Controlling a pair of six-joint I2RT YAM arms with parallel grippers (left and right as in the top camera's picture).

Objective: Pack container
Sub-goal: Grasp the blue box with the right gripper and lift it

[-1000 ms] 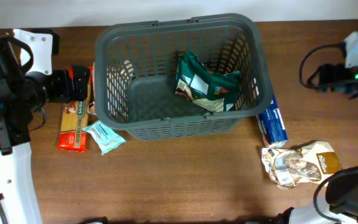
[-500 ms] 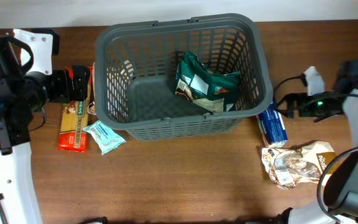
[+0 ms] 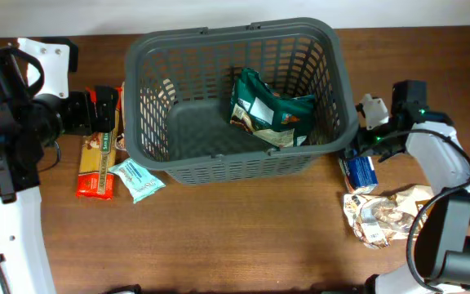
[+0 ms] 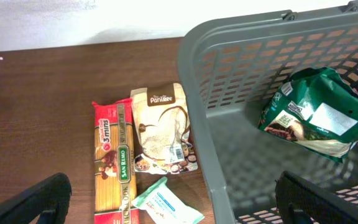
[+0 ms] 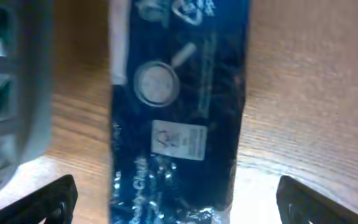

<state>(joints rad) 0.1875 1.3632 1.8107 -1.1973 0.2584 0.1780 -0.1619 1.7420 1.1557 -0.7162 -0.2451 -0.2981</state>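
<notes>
The container (image 3: 235, 34) is a large dark grey basket at the back middle of the table, with a green packet (image 3: 268, 110) lying in its right half. My right gripper (image 5: 179, 205) hangs open just off the basket's right wall. Its fingers stand wide on either side of a dark blue packet (image 5: 179, 93) that lies flat on the table, and neither touches it. My left gripper (image 4: 176, 208) is open above the spaghetti packet, left of the basket, with nothing between its fingers.
Left of the basket lie a red and yellow spaghetti packet (image 4: 114, 162), a white and brown pouch (image 4: 163, 130) and a pale green wipes packet (image 4: 166, 202). A crumpled white and brown bag (image 3: 394, 214) lies just in front of the blue packet (image 3: 359, 170).
My right arm has swung in from the far right edge to just above the blue packet by the basket. The left arm and all packets have stayed still.
</notes>
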